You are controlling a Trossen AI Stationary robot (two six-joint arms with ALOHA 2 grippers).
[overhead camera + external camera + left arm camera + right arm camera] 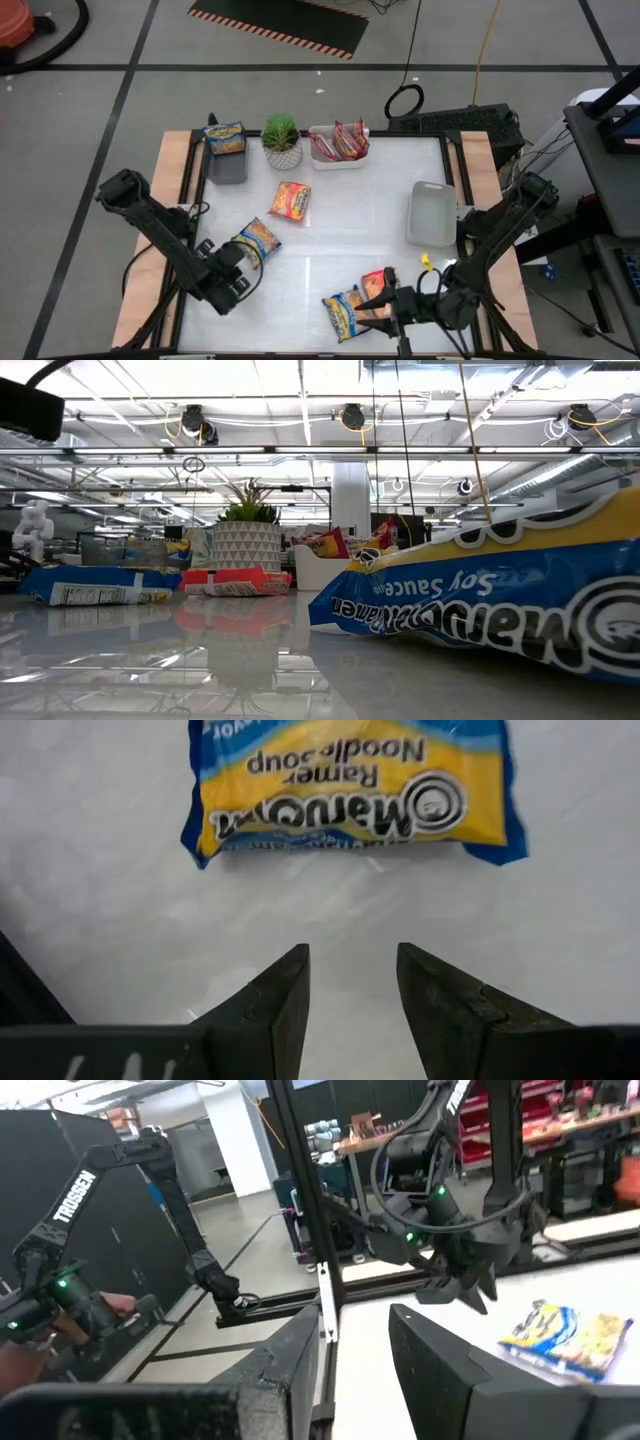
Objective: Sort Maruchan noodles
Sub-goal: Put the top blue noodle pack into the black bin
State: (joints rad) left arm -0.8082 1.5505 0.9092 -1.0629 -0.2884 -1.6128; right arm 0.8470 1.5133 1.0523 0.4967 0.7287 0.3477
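Maruchan noodle packets lie flat on the white table. A blue-trimmed one (258, 238) (350, 795) lies just beyond my left gripper (243, 260) (352, 990), which points steeply down, open, with nothing between its fingers. Near the front edge lie another blue-trimmed packet (343, 313) (480, 600) and a red-trimmed one (377, 283). My right gripper (372, 300) (355, 1350) hangs above these two, level, pointing toward the table's left, open and holding nothing. An orange packet (290, 200) lies mid-table. One blue packet (225, 137) sits in a grey tray (227, 170); red packets (345, 140) stand in a white tray (325, 158).
A small potted plant (282, 140) stands between the two trays at the back. A third, pale tray (432, 212) sits at the right side. Bare table lies between the orange packet and the front packets. Wooden rails (170, 180) border the table.
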